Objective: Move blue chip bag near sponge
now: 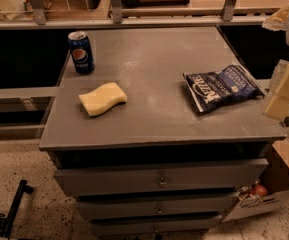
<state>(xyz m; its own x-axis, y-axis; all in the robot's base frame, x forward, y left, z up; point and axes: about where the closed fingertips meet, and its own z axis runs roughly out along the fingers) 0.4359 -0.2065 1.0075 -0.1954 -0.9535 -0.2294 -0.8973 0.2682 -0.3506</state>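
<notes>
Closest in, my end effector (285, 86) hangs at the right edge of view, just beside the blue chip bag (223, 86). It is wide open. The bag lies flat on the bench's (154, 114) right side, well apart from the sponge (102, 98) at left, which has a Pepsi can (81, 52) behind it. I judge I am stationed here to reach the bag first.

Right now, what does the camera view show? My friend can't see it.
A blue chip bag lies at the right of a gray cabinet top, apart from the sponge at the left. A Pepsi can stands behind the sponge; the gripper hangs right of the bag.
</notes>
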